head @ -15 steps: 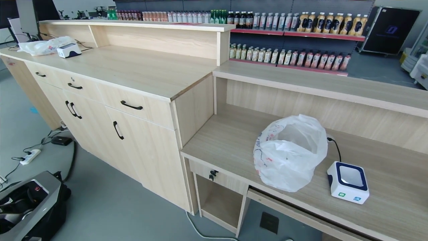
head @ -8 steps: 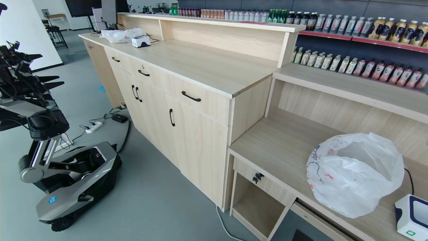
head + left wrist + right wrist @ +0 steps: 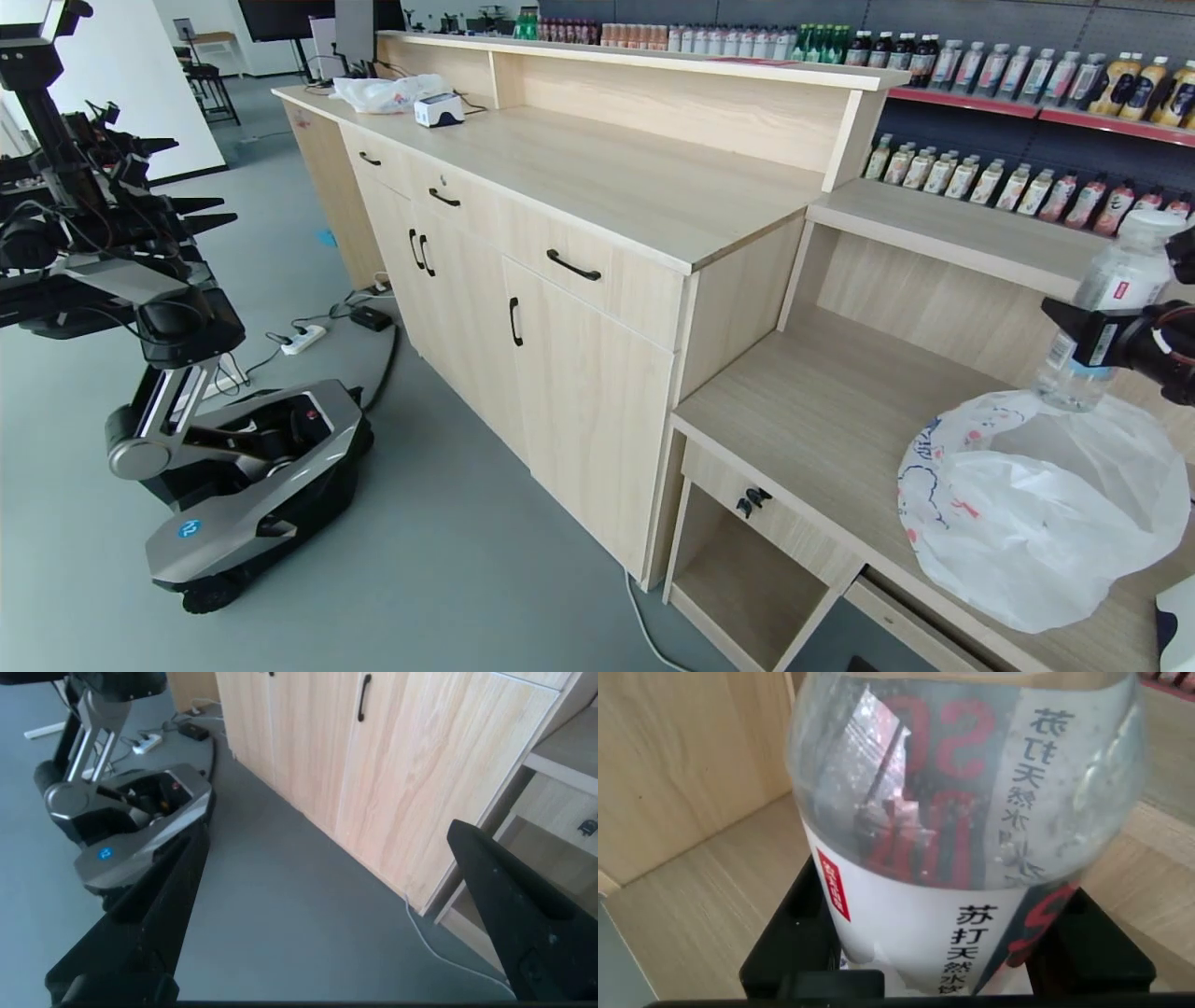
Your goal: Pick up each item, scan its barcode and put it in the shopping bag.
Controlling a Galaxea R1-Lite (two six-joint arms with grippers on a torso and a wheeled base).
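Observation:
My right gripper is shut on a clear water bottle with a white and red label, holding it nearly upright just above the open mouth of the white plastic shopping bag on the low desk. In the right wrist view the bottle sits clamped between the black pads of that gripper. A corner of the white barcode scanner shows beside the bag. My left gripper hangs open over the grey floor, its fingers wide apart with nothing between them.
A tall wooden counter with drawers stands left of the desk, with a second bag and scanner at its far end. Another wheeled robot stands on the floor to the left. Drink shelves line the back wall.
The camera has swung left, so the whole picture shifted right. My right gripper with the bottle has come into view above the bag at the right edge.

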